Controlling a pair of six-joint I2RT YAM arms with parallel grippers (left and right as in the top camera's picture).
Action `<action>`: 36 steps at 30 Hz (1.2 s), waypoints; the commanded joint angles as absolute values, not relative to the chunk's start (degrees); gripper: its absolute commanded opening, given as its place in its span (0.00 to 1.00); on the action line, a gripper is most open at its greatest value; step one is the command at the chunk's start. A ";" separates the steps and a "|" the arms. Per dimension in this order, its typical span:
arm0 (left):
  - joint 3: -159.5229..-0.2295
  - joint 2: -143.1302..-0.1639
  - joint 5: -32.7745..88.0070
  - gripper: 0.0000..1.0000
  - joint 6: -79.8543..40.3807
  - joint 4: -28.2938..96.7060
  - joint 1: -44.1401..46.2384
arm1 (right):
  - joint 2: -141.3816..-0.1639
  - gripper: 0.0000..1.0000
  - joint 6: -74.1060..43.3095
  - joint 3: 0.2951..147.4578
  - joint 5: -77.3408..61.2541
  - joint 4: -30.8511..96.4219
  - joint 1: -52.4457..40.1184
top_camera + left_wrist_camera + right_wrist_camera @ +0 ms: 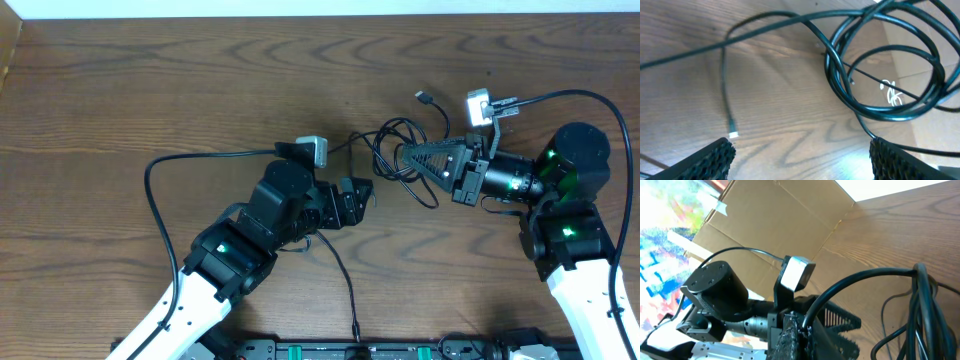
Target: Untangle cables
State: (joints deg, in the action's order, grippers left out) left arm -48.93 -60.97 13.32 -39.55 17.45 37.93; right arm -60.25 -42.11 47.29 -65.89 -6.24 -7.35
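Observation:
A thin black cable point(392, 150) hangs in tangled loops above the wooden table between the two arms, with a small plug end point(424, 97) behind it. In the left wrist view the loops point(890, 75) hang ahead to the right and a loose plug end point(733, 134) lies by the left finger. My left gripper point(360, 192) point(800, 160) is open and empty, just left of the coil. My right gripper point(408, 153) point(802, 330) is shut on a strand of the black cable point(860, 280) at the right side of the tangle. No white cable shows.
Another thin black cord point(345, 285) runs from under the left arm to the table's front edge. The thicker arm cables point(170, 165) arc over the table. A cardboard sheet point(785, 220) stands beyond the table's edge in the right wrist view.

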 commanded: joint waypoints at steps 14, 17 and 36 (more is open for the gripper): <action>-49.08 -72.60 15.88 0.89 -65.87 8.64 43.90 | -59.90 0.02 -45.82 47.94 -64.62 -6.44 -7.18; -49.08 -75.00 15.90 0.89 -74.08 8.25 45.30 | -59.90 0.01 -45.82 47.94 -64.64 -6.44 -7.18; -49.08 -79.05 13.41 0.89 -76.07 -4.86 50.72 | -59.90 0.02 -46.70 47.94 -64.31 -7.14 -7.18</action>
State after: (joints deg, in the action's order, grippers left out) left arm -48.80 -77.43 15.20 -76.69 -4.56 49.19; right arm -60.25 -46.09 47.29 -64.51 -6.42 -7.35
